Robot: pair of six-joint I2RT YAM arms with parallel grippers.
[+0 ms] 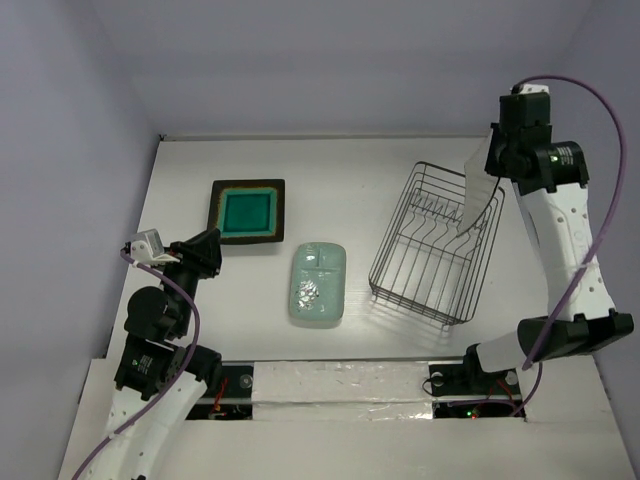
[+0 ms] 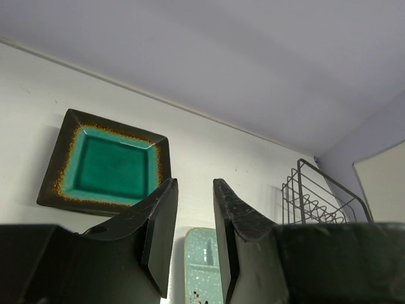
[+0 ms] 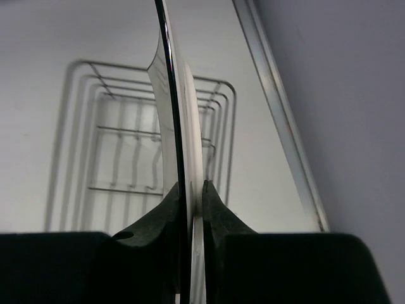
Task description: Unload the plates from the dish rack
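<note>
While R gripper pinches thin white plate, seemingly dark-backed, above rack, L gripper sits part-open, empty.

A white table is seen, enclosed at the back and at both sides by pale lilac walls. Along its near edge a glossy white strip is laid, wrinkled in places. A thin seam is shown where table meets back wall.

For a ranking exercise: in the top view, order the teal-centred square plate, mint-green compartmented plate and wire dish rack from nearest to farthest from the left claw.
1. Teal-centred dark-rimmed square plate, just beyond the left claw.
2. Pale mint-green compartmented plate, table centre.
3. Dark wire dish rack, far right.
</note>
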